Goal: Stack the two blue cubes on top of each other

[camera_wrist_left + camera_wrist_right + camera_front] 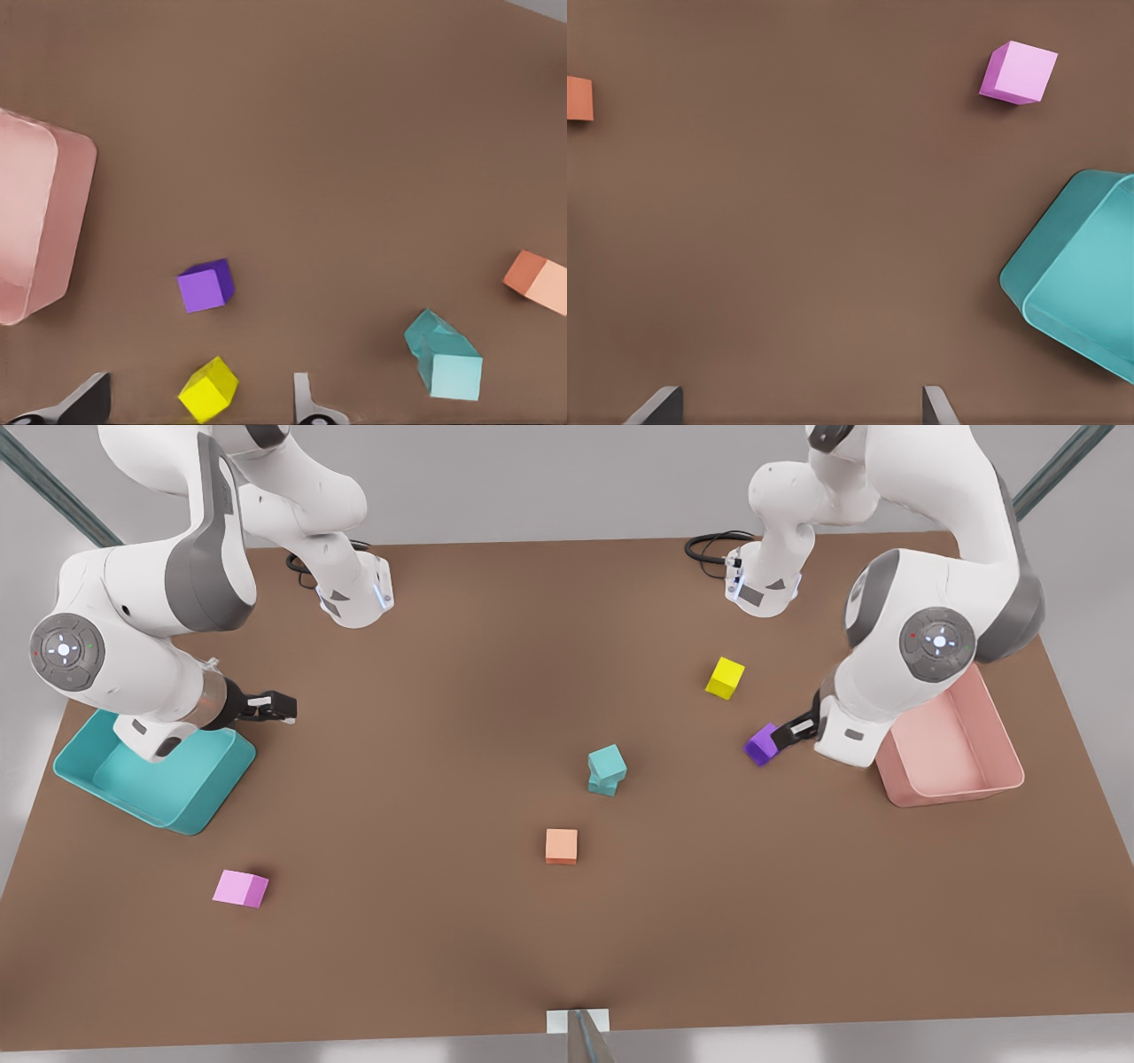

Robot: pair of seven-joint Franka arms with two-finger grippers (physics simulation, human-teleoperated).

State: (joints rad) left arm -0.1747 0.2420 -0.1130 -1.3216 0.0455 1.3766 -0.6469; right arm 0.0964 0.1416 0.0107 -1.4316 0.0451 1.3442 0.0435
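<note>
The left gripper (791,732) hangs open just beside the purple cube (760,745), near the pink bin (999,737). The right gripper (285,707) hovers open beside the teal bin (221,797). The two blue cubes (607,770) sit stacked mid-tabletop (461,691), the upper one twisted askew.

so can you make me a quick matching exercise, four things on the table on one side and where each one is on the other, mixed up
1. pink cube
2. blue cubes
3. purple cube
4. orange cube

a. stacked one on the other, mid table
b. cube closest to the pink bin
c. cube closest to the teal bin
d. alone, just camera-side of the stack in the front view

Pairs: 1-c, 2-a, 3-b, 4-d

Both claws are open: left claw over the purple cube, right claw by the teal bin.
</note>
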